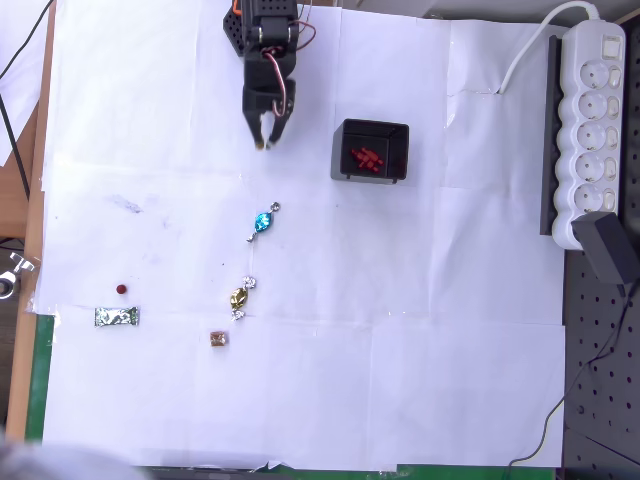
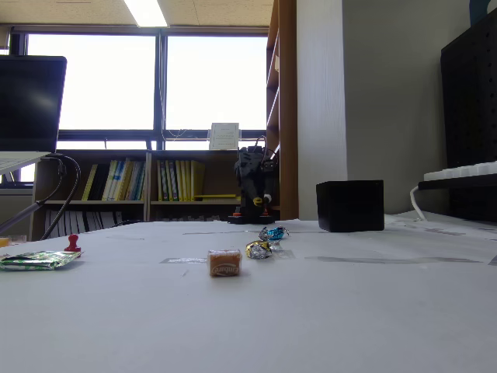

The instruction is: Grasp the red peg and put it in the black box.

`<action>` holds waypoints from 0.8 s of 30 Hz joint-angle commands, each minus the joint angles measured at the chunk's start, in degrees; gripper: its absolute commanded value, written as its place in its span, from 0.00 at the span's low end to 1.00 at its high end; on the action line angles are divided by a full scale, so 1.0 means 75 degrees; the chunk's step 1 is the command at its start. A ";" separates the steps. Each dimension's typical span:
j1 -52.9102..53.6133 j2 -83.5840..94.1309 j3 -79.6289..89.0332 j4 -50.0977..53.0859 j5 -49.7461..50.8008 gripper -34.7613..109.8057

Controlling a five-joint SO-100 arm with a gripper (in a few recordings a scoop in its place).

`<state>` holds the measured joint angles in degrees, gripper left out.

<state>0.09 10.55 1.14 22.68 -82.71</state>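
The hand (image 1: 267, 139) hangs empty, fingers slightly parted; reaching hasn't begun. Next it must cross the desk (image 1: 400, 350) to the red peg (image 1: 121, 288).

An office or lab room: low bookshelves (image 2: 128, 180) filled with books run beneath wide windows (image 2: 159, 78), with a ceiling light panel (image 2: 147, 12) above. A paper-covered worktop (image 1: 420, 300) sits beside a perforated black board (image 1: 605, 380) carrying a white power strip (image 1: 590, 120).
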 commanded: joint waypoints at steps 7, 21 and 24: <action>0.1066 0.3680 -0.0527 -0.5086 -0.0480 0.24; 0.2988 0.7723 -0.0516 -1.0535 0.0434 0.24; 0.3293 0.8977 -0.0445 -1.1871 0.0445 0.24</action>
<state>22.32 69.17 1.58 -54.76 -79.45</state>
